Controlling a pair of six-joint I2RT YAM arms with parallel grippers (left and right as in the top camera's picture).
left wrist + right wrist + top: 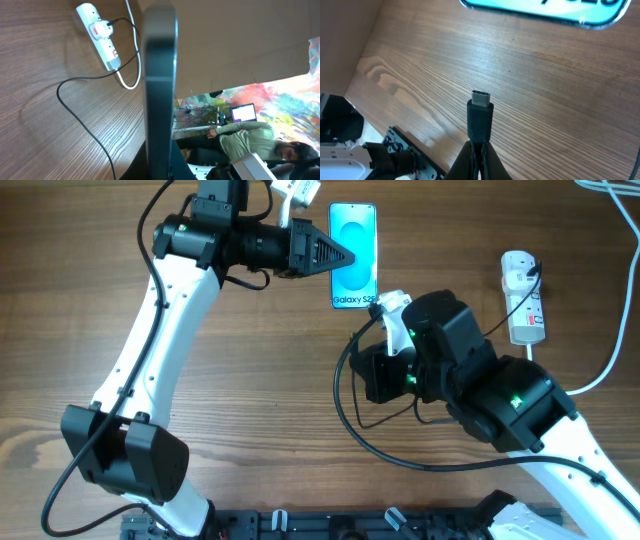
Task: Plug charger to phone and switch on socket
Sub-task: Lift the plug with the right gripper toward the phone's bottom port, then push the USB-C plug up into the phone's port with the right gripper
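The phone [356,240], with its cyan screen up, is held up above the table by my left gripper. My left gripper [340,257] is shut on its left side. In the left wrist view the phone [160,75] shows edge-on as a dark slab between my fingers [163,167]. My right gripper [480,147] is shut on the charger's connector [480,112], whose metal tip points at the phone's lower edge [545,10] with a gap between them. In the overhead view this gripper [381,315] sits just below the phone. The black cable [345,405] loops behind it. The socket [522,295] lies at the right.
The socket [100,37] carries a white plug [530,272], and the cable [90,85] runs from it over the wood. A thick white cord [610,360] curves along the right edge. A black rail [330,525] runs along the table's front edge.
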